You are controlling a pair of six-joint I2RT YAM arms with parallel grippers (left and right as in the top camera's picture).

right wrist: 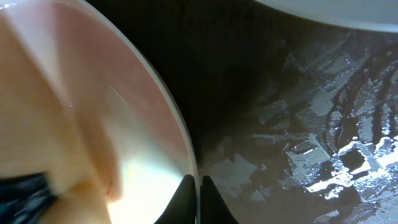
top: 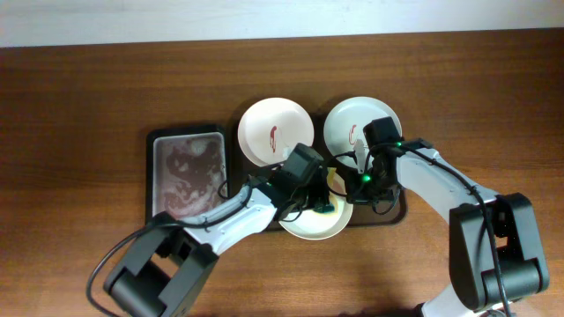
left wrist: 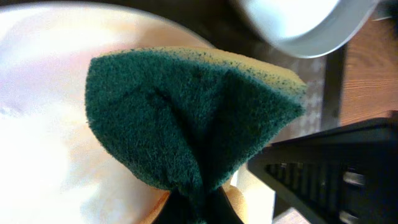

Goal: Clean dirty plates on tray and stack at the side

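Nearest to me I see the near plate. It sits at the near side of the tray, about the middle of the desk. My left gripper is clamped on a green and yellow sponge. The sponge hangs over that plate, but I cannot tell if it touches it. My right gripper is pinched tight on the right rim of the same plate. From the right wrist I can see the tray floor beside it is dark and wet.

Farther back on the tray there are two more plates, side by side. The left far plate has a thin red smear in its middle. The right far plate has a red mark too, and my right arm covers part of it.

Toward the left edge of the desk, just beside the tray, sits a grey pan with something pinkish in it.
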